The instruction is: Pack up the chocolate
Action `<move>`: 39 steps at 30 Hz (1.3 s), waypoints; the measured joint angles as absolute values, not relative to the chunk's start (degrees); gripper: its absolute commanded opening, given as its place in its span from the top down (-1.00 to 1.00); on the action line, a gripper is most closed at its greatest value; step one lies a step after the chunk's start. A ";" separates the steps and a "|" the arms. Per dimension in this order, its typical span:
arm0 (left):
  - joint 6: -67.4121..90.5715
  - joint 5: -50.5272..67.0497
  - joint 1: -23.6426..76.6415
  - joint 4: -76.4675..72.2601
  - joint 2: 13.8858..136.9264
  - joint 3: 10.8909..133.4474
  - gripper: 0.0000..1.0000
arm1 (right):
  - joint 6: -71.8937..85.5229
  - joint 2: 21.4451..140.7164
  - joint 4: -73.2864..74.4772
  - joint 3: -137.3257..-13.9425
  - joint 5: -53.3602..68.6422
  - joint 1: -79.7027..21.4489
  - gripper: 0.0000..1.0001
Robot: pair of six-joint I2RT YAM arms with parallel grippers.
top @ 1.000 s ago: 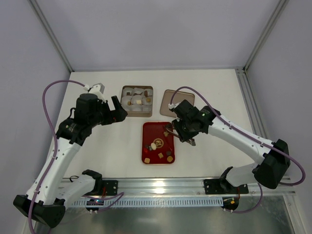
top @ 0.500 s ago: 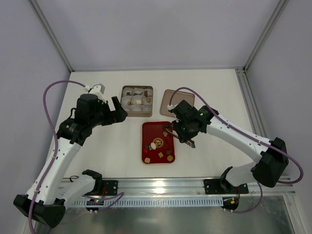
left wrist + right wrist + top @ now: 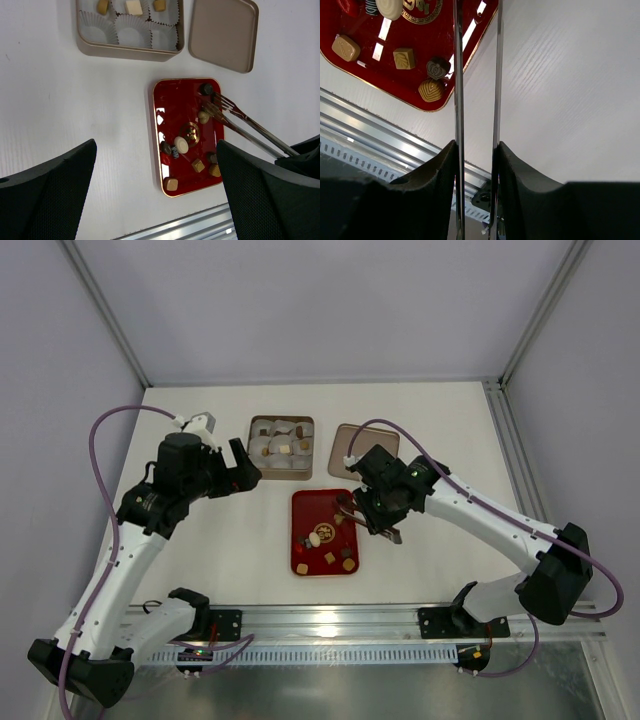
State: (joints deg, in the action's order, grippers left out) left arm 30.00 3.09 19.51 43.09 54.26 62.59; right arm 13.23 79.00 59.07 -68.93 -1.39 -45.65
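Now | right hand (image 3: 476,148) grips tongs (image 3: 245,131) | chocolate (image 3: 203,117) at their tips

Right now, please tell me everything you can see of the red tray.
The red tray is a glossy rectangle with rounded corners, a thin gold rim and a round gold emblem at its middle. The material may be lacquered metal or plastic. It lies flat on the white table, on the near side of the gold box. Several small chocolates lie loose in it. The tips of metal tongs reach over its right edge.
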 measured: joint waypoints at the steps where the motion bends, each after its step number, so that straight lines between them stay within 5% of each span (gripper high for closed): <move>1: 30.02 3.09 19.51 43.09 54.26 62.57 -1.00 | 13.19 79.00 59.16 -68.93 -1.54 -45.65 0.22; 30: 30.00 3.09 19.51 43.07 54.24 62.24 -0.99 | 11.70 81.93 60.18 -71.16 -2.31 -45.63 0.20; 39: 30.00 3.09 19.51 43.09 54.24 62.04 -0.99 | 11.07 82.98 60.25 -71.16 -1.56 -45.52 0.34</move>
